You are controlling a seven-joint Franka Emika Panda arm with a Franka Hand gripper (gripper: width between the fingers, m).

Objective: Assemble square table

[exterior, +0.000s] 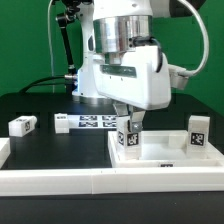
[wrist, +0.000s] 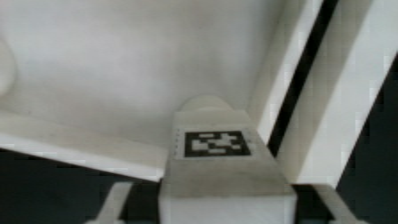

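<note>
While the fingers (exterior: 125,113) pinch it, tagged leg (exterior: 129,137) upright between them, at tabletop (exterior: 168,156) corner.

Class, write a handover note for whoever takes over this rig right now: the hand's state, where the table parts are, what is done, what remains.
Hand: shut on the held leg, upright over the tabletop, near its edge on the exterior view's left.
Second leg: upright on the tabletop at the exterior view's right; fastening cannot be judged.
Third leg: lying on the black table.
Small white block beside the marker board: possibly the fourth leg.
Done: tabletop placed rim up.
Left: seat the held leg, then the loose ones.
</note>
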